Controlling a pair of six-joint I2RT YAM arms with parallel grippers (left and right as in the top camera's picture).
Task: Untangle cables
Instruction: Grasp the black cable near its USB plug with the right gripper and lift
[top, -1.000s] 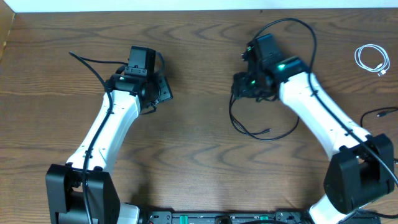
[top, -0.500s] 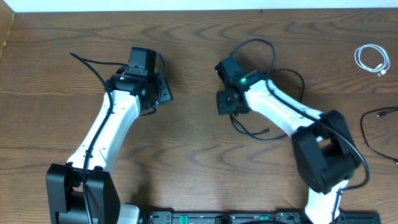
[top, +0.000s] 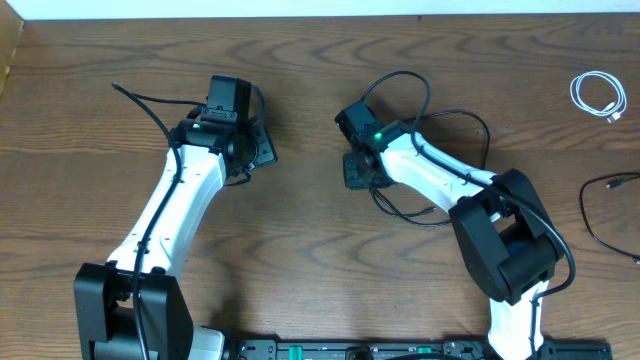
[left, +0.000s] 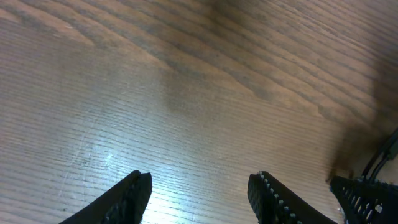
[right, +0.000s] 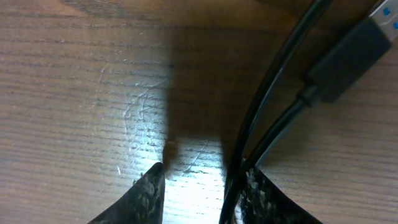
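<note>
- Now the right gripper (right: 205, 186) stands partly open, clamping nothing.
- The thin, glossy black cable (right: 266, 93) runs as two strands between its fingers, close against one; its boxy plug (right: 348, 56) lies just ahead.
- The left gripper (left: 199, 193) is open and empty.

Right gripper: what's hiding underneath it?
Under the right gripper, bare wooden table shows between the open jaws. Two strands of black cable run past one jaw, one ending in a plug. From overhead, the right arm covers that spot, hiding where the cable goes.
</note>
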